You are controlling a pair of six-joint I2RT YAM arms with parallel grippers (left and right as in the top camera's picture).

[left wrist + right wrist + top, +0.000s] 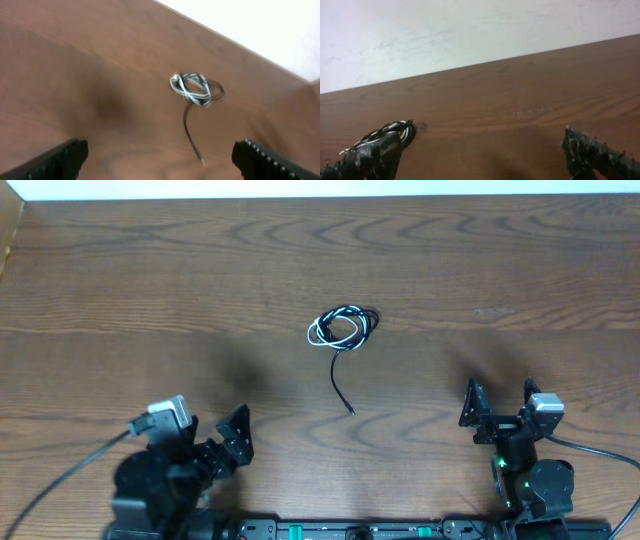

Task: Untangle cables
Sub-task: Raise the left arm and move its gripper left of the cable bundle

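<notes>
The cables [342, 328] lie as a small coiled knot of thin black and white cord at the middle of the wooden table [150, 290]. One black tail runs toward me and ends in a small plug [350, 412]. My left gripper [213, 436] is at the near left, open and empty, well short of the knot. In the left wrist view the cables [192, 89] sit ahead between the spread fingers [60, 160]. My right gripper [500, 405] stands open and empty at the near right. Its wrist view shows the cables [395, 131] partly behind the left finger [370, 157].
The table's far edge meets a white wall [470, 35]. A raised wooden side edge [10, 240] runs along the far left. The arms' thicker black wires [60, 475] trail at the near corners.
</notes>
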